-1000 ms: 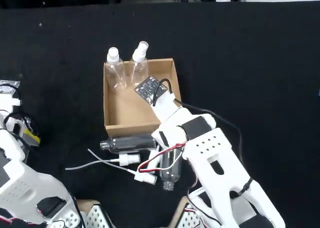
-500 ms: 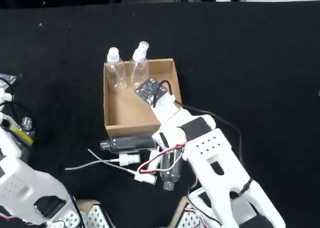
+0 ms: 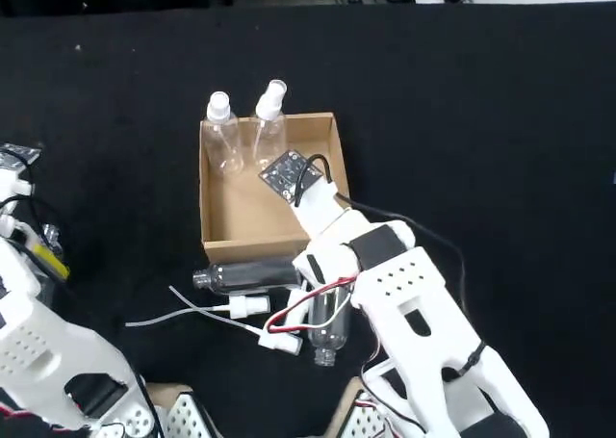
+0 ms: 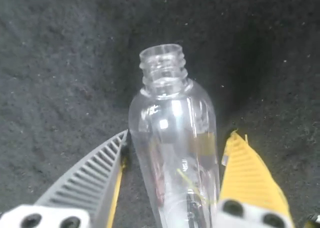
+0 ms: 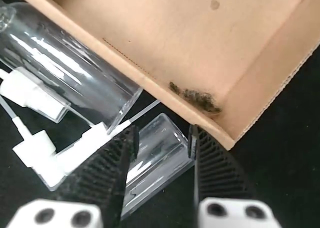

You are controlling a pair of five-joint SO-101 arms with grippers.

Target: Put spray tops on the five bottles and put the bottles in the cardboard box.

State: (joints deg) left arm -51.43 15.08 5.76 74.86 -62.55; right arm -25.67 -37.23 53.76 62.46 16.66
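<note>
Black-clothed table (image 3: pixel 481 120) is giving the lying bottle (image 5: pixel 157 160) by the cardboard box (image 5: pixel 175 37) room to roll from between the right gripper (image 5: pixel 162 133)'s parted jaws, I judge, while the left gripper (image 4: pixel 179 135) is open around another uncapped bottle (image 4: pixel 170 118).

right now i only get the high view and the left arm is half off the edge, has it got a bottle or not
Observer: Not yet. The left wrist view shows an uncapped bottle between the fingers of the left gripper, its threaded neck bare.
Operator: ok and the right one, the arm hides it from up here
Observer: The right gripper is open, straddling the base of a lying bottle just outside the cardboard box wall.
Operator: anything in the box corner under that arm
Observer: That corner has a dark smudge on the cardboard floor.
</note>
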